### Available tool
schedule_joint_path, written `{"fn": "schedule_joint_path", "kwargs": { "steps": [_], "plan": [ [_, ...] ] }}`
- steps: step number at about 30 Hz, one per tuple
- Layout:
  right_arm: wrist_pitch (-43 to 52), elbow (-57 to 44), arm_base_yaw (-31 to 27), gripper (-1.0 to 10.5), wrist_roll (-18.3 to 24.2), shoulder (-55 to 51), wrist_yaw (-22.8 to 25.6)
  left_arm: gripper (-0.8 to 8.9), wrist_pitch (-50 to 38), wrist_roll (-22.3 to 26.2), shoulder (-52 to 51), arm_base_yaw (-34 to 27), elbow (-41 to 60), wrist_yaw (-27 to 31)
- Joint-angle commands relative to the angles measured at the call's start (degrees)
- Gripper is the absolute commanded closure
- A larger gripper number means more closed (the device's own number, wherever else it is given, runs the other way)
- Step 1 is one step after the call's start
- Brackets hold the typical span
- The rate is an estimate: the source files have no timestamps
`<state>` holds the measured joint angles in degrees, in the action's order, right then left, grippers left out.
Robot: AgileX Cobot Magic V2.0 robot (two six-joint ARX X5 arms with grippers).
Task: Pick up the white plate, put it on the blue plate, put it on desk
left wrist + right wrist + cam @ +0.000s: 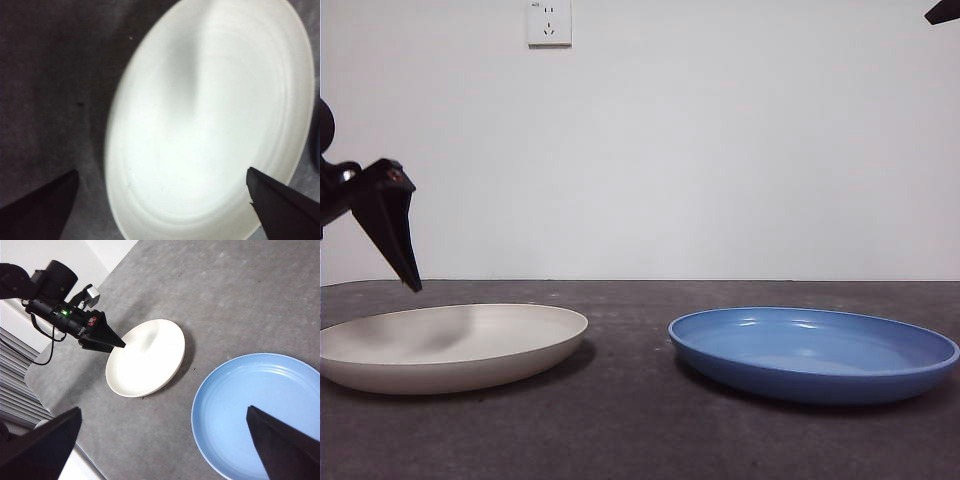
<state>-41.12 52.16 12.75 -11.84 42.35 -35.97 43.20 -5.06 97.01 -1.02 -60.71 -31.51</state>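
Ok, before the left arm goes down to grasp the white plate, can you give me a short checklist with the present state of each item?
1. Left gripper jaws open wide: ok.
2. Left gripper above the white plate, not yet touching: ok.
3. White plate lies flat on the desk, nothing on it: ok.
4. Blue plate is empty and apart from the white plate: ok.
5. Right gripper is open, high above the blue plate, away from the left arm's path: ok.
6. Jaws aligned with the white plate's rim for a grasp: cannot tell.
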Motion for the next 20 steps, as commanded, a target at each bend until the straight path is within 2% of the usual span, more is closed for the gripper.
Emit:
{"fn": "schedule_joint_path", "kwargs": {
  "steps": [1, 3, 7, 13, 20],
  "plan": [
    [0.35, 0.90, 0.24, 3.5, 0.35, 0.20, -0.07, 2.38, -0.90, 1.07, 2.21, -0.11, -1.29, -0.28],
    [0.35, 0.90, 0.24, 3.5, 0.35, 0.20, -0.07, 2.81, -1.27, 1.09, 2.78, -0.09, -1.29, -0.28],
    [0.37, 0.90, 0.24, 3.5, 0.35, 0.20, -0.04, 3.03, -1.81, 1.07, 2.95, -0.11, -1.29, -0.28],
    [0.35, 0.90, 0.24, 3.5, 0.35, 0.20, -0.04, 5.97, -2.16, 1.05, 2.95, -0.11, -1.29, -0.24],
    [0.35, 0.90, 0.24, 3.5, 0.33, 0.20, -0.04, 7.87, -2.16, 1.18, 2.99, -0.11, -1.29, 0.72]
  ]
}}
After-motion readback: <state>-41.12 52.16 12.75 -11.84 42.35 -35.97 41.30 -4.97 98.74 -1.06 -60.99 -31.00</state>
